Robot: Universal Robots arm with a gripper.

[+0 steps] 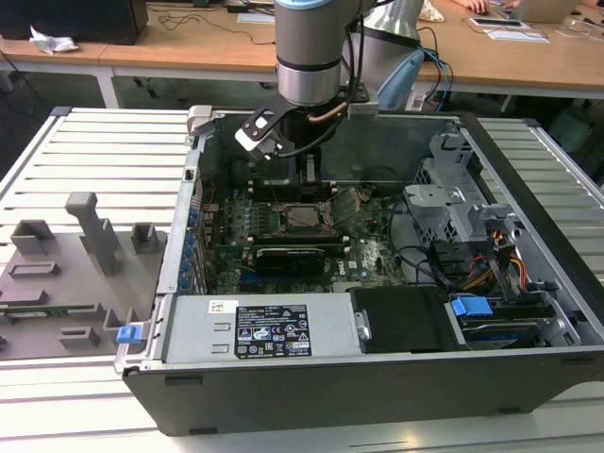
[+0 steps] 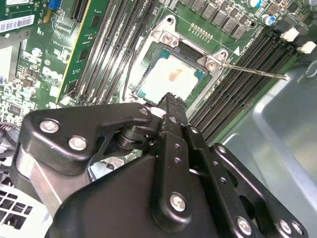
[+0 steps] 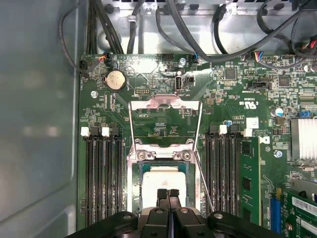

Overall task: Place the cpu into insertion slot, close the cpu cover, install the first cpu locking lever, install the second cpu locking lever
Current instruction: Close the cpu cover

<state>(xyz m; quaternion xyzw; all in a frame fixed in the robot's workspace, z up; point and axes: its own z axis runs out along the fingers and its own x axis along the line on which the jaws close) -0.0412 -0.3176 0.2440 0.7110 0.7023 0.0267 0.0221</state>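
- Your hand [image 3: 168,194] was shut, its two fingers pressed together with nothing between them. I think it was shut so that the thin tip could fit down into that tight spot.
- The tip hung right over the near edge of the cpu [image 3: 163,179]. I could not tell if it touched the chip.
- The cpu lay flat in the insertion slot [image 2: 187,48], pale face up. It is square, so it has no long side. Its edges ran straight along the slot's rim, and it looked seated, not tipped.
- The cpu cover [image 3: 165,103] was swung up on its hinge, on the side of the slot away from your hand. You could see the green board [image 3: 148,74] through its window. I think it stood up like that to leave the slot open.
- One thin locking lever [image 2: 252,71] was loose. Its long rod slanted away from a corner of the slot, out over the long black memory slots [image 3: 101,178].
- All of this sat inside the open computer case [image 1: 377,377], which rested on the white slatted surface [image 1: 94,151].
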